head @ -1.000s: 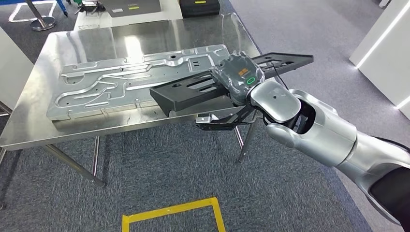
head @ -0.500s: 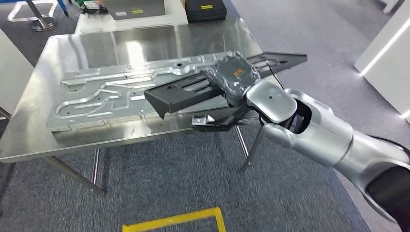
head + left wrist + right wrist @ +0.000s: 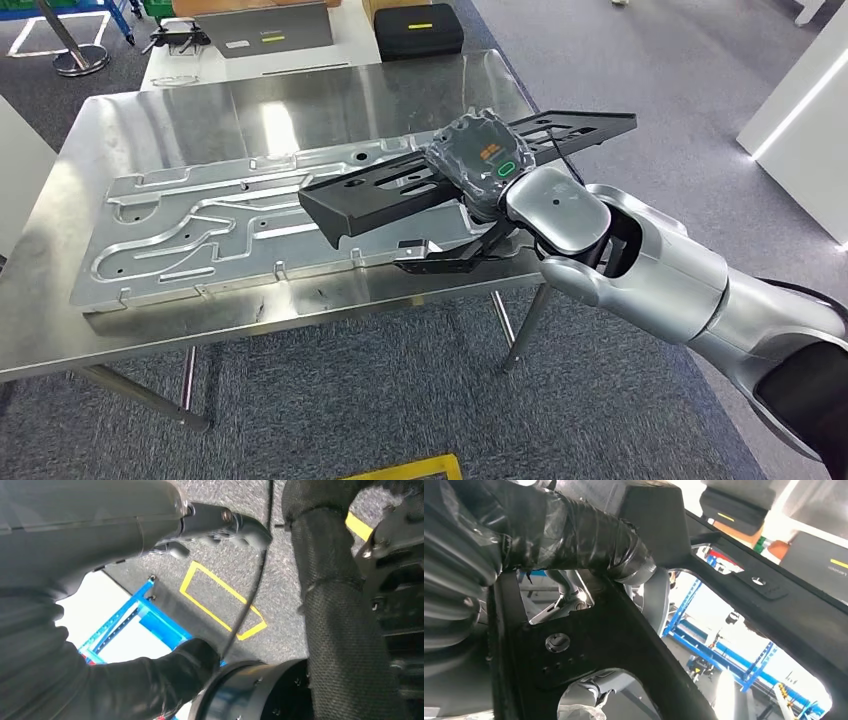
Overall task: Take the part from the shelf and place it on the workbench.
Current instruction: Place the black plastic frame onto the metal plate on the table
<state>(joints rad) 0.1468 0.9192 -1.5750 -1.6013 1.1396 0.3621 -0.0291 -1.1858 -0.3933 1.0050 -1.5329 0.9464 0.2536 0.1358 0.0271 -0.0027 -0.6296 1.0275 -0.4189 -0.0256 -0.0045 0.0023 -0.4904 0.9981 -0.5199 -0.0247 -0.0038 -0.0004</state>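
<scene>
A long, flat, matte-black slotted part (image 3: 400, 190) is gripped mid-length by the right hand (image 3: 482, 160), held above the reflective steel workbench (image 3: 300, 110).

Left hand (image 3: 220, 522): fingers open.

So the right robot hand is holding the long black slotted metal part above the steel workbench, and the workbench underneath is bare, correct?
Not bare. The head view shows a large silver stamped metal panel lying flat on the steel workbench, under the long black slotted metal part. The right robot hand does hold that part above it.
</scene>
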